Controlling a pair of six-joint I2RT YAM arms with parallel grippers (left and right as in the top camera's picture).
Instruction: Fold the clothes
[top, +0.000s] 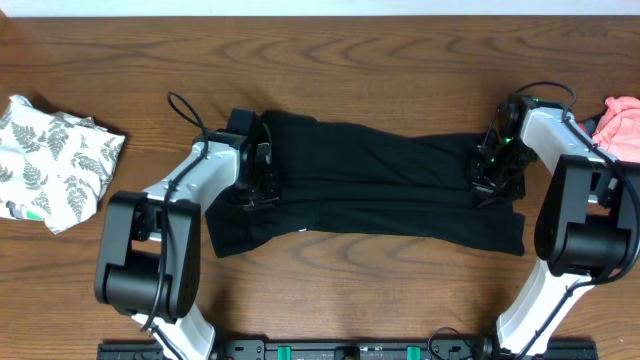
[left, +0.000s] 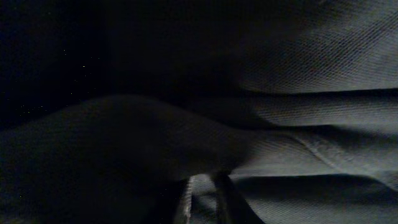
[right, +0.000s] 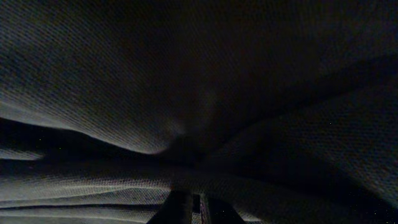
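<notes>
**Overhead view:** The black garment (top: 380, 185) is being held across mid-frame on the table (top: 350, 60) as a long, lengthwise-folded band. The left gripper (top: 258, 180) is at its left end and the right gripper (top: 495, 180) at its right end. A fern-print cloth (top: 55, 160) at far left and a pink cloth (top: 620, 125) at the right edge are lying crumpled.

**Left wrist view:** The frame is being filled by the black garment (left: 311, 50). The left gripper (left: 205, 202) is nearly closed.

**Right wrist view:** The right gripper (right: 194, 208) is being pressed together, apparently on a fold of the black garment (right: 124, 74).

**Progress, as judged:** Crosswise folds and the other pieces are outstanding.
</notes>
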